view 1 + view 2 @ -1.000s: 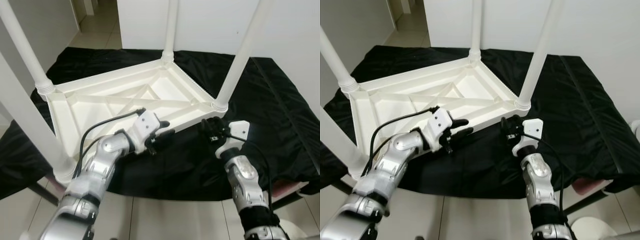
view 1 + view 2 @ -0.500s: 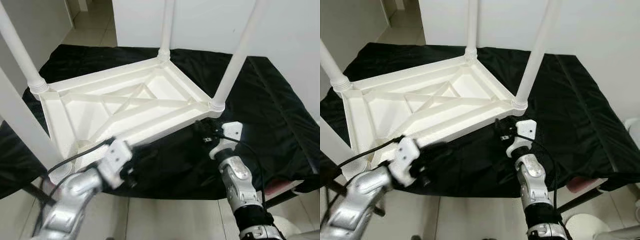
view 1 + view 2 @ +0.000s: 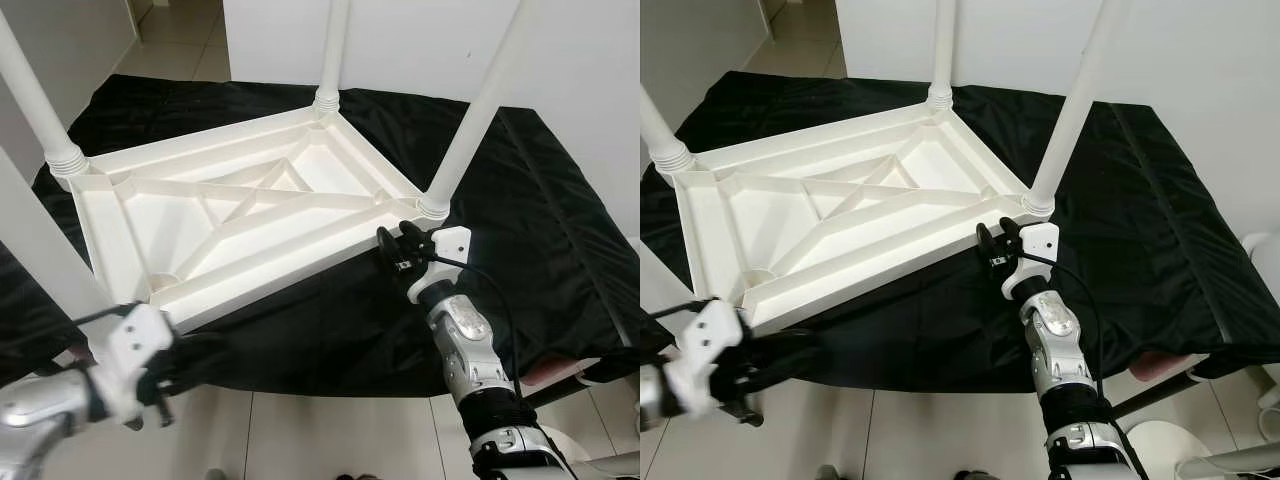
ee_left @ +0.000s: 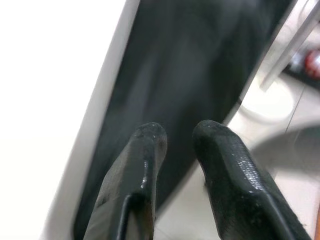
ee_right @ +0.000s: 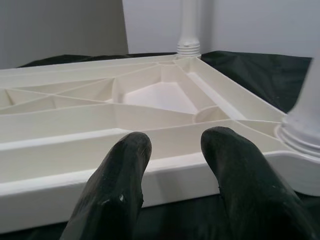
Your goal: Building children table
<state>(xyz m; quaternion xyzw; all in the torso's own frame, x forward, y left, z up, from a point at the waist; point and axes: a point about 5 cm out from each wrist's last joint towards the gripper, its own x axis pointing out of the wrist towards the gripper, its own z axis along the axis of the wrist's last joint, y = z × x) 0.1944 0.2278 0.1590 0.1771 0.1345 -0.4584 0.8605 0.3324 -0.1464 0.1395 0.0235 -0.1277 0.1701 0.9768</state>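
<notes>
Black cloth under upturned table, right tool alongside.

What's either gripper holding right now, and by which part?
Nothing. The right gripper is open at the near rim of the upturned white table; the left gripper, low by the cloth's edge, is open too.

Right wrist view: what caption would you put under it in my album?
Open right gripper faces the rim of the upside-down white children's table, its screwed-in leg rising at the far corner.
</notes>
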